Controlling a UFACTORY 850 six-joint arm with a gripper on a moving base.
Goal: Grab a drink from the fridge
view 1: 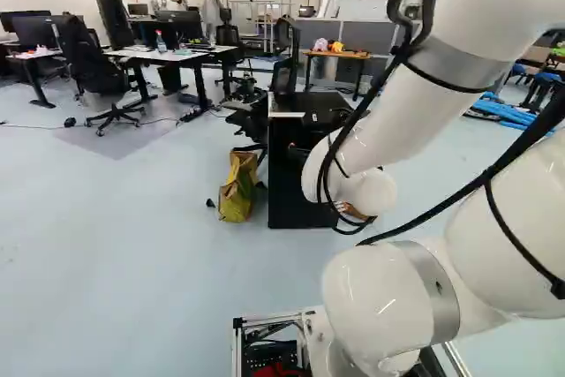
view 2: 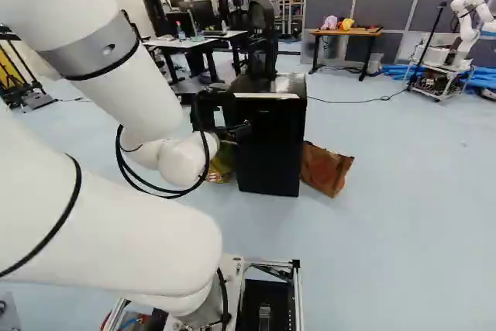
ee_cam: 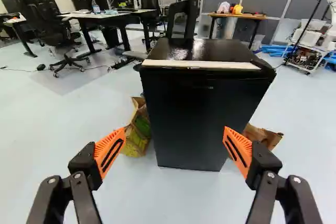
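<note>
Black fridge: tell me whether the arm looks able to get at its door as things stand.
Probably yes, if it moves closer: the open gripper faces the shut door, nothing visible between them, and the bags stand beside the fridge.

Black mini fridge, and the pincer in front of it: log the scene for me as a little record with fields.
target: black mini fridge on the floor, apparently shut
on its top: pale strip along the front edge
grasp: pincer open and empty, facing the fridge
beside it: yellow-green bag on one side, brown paper bag on the other
</note>
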